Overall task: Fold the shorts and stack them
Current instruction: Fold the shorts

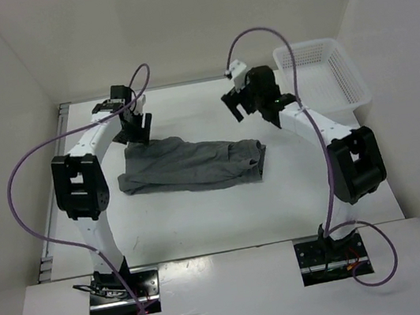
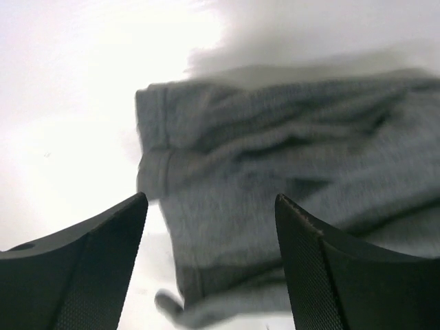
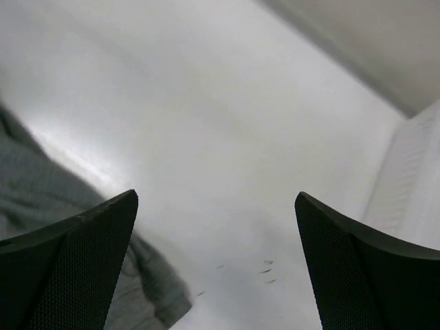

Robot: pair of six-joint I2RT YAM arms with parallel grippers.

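The grey shorts (image 1: 191, 164) lie folded in a long strip across the middle of the white table. My left gripper (image 1: 136, 128) hangs open just above the shorts' far left end; in the left wrist view the grey cloth (image 2: 275, 158) fills the space beyond its spread fingers (image 2: 103, 261), with a hem edge at the left. My right gripper (image 1: 248, 103) is open and empty above the table behind the shorts' right end; the right wrist view shows only a corner of the shorts (image 3: 41, 199) at the lower left, and bare table between its fingers (image 3: 357, 268).
A white basket (image 1: 321, 76) stands at the back right corner of the table, and its side shows in the right wrist view (image 3: 412, 185). White walls close the table at the back and sides.
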